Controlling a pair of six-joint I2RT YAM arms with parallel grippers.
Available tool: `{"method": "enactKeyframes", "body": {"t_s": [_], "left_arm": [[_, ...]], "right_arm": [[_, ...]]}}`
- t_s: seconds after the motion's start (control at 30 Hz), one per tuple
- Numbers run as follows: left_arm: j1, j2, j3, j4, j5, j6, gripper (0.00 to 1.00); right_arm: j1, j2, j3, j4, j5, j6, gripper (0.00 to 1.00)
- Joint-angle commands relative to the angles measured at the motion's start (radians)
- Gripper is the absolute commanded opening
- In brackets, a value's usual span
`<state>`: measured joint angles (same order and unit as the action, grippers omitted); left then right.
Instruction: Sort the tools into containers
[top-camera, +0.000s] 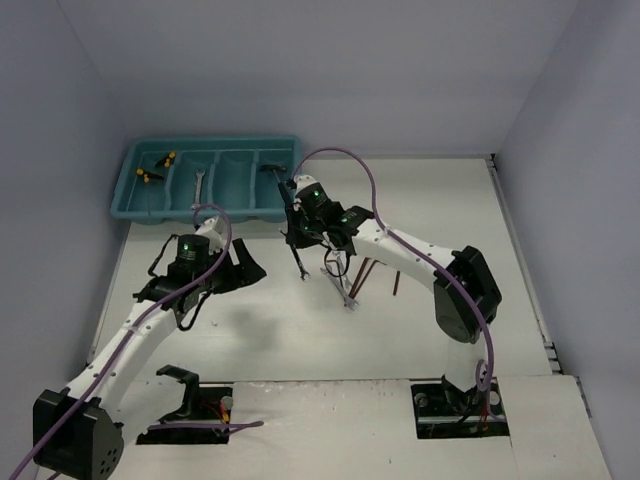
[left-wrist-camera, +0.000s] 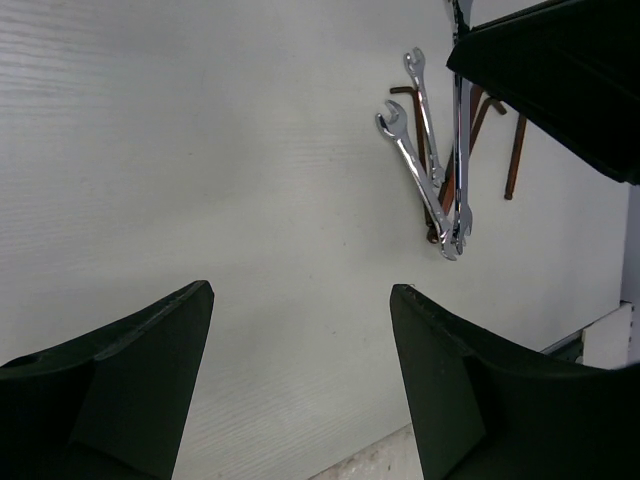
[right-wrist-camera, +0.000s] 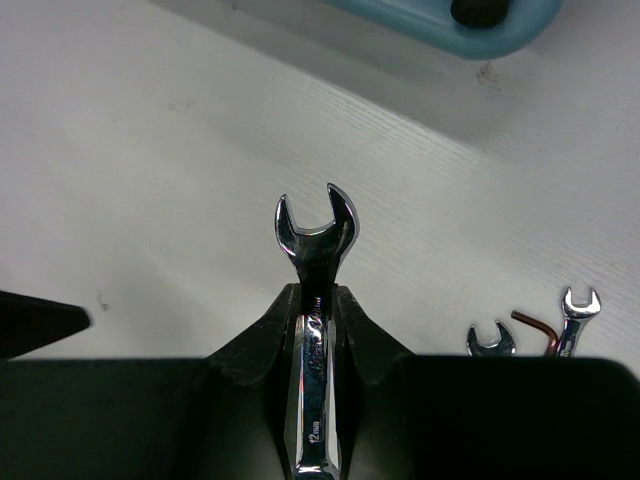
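One silver wrench, the held wrench (right-wrist-camera: 315, 225), is clamped by its shank in the right end effector (right-wrist-camera: 315, 300). The fingers are closed on both narrow edges. The open-end head projects beyond the fingertips toward the table (top-camera: 250, 340). The top view shows this wrench (top-camera: 300, 262) hanging close to upright below the right end effector (top-camera: 300, 245), just in front of the near right corner of the tray (top-camera: 130, 195). There is no contact between its lower tip and the table.

Two loose wrenches (left-wrist-camera: 405, 150) lie on the table just beside the held wrench, crossing at their near ends. Thin red keys (top-camera: 365, 272) lie against and beside them.

Four compartments divide the teal tray:
- Leftmost: two yellow-and-black pieces (top-camera: 157, 168).
- Second from left: one tray wrench (top-camera: 198, 188), lying lengthwise.
- Rightmost: a dark-handled hammer (top-camera: 275, 168) at the far end.

The left end effector (left-wrist-camera: 300, 300) hangs above bare table, left of the loose tools, with its fingers (left-wrist-camera: 130, 380) spread wide and nothing between them.
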<state>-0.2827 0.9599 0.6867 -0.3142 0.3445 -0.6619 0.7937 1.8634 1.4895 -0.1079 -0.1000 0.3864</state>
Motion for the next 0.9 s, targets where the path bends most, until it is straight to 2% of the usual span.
{"method": "enactKeyframes", "body": {"t_s": [0.0, 0.1, 0.3, 0.53, 0.73, 0.8, 0.87], "left_arm": [[-0.042, 0.015, 0.001, 0.294, 0.059, -0.103, 0.69], [-0.083, 0.045, 0.012, 0.388, 0.053, -0.118, 0.69], [-0.152, 0.095, 0.062, 0.425, 0.024, -0.102, 0.68], [-0.182, 0.137, 0.085, 0.465, -0.007, -0.104, 0.60], [-0.214, 0.192, 0.101, 0.484, -0.025, -0.103, 0.41], [-0.228, 0.201, 0.105, 0.489, -0.037, -0.102, 0.31], [-0.234, 0.203, 0.110, 0.491, -0.047, -0.094, 0.11]], "right_arm": [[0.009, -0.120, 0.038, 0.090, -0.028, 0.094, 0.00], [0.010, -0.138, 0.043, 0.098, -0.040, 0.129, 0.00], [0.010, -0.161, 0.041, 0.138, -0.068, 0.180, 0.00], [0.010, -0.182, 0.024, 0.165, -0.078, 0.211, 0.00], [0.010, -0.196, 0.006, 0.187, -0.083, 0.232, 0.00], [0.009, -0.196, 0.001, 0.193, -0.084, 0.237, 0.00], [0.009, -0.200, -0.005, 0.197, -0.078, 0.239, 0.00]]}}
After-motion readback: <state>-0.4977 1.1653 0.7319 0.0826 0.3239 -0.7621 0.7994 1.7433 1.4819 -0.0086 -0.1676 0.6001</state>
